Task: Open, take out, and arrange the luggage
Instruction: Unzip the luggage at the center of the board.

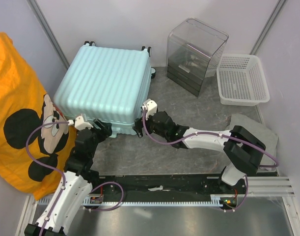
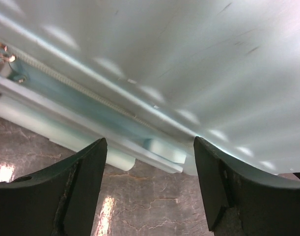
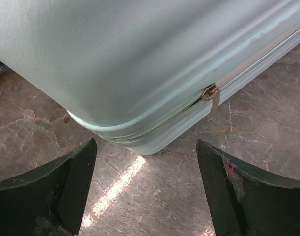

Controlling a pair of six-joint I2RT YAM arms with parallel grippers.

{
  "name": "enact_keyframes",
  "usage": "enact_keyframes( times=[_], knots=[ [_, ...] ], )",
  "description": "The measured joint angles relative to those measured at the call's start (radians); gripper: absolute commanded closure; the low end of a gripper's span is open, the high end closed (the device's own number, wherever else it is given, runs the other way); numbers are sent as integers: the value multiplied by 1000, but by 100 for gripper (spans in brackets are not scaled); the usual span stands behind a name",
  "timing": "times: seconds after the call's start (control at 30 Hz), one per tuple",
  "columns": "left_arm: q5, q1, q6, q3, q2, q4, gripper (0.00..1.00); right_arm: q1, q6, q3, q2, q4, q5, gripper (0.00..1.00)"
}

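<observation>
Mint-green ribbed hard-shell suitcase (image 1: 108,83) lies closed and flat at the far left of the grey marbled table (image 1: 189,113). Left gripper (image 1: 104,131) and right gripper (image 1: 139,128) sit at its near edge, jaws spread, grasping nothing. The metal zip pull (image 3: 210,92) lies just ahead of the right gripper.

Lab test booth, partition walls (image 1: 115,19), mounting rail (image 1: 277,183)

Looks down from high at 6 o'clock over the whole table (image 1: 189,152). From each wrist, peers close toward 12 o'clock at the luggage (image 1: 108,81): left its 7 o'clock edge, right its 5 o'clock corner, both shared with top.
</observation>
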Motion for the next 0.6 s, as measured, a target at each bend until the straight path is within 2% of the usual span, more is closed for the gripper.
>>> enact_keyframes(
  times=[0.37,0.6],
  knots=[
    [8,2,-54,-65,102,68,24,13,2,38,82,43,0,10],
    [27,25,-86,-98,113,122,26,15,2,63,105,42,0,11]
  ],
)
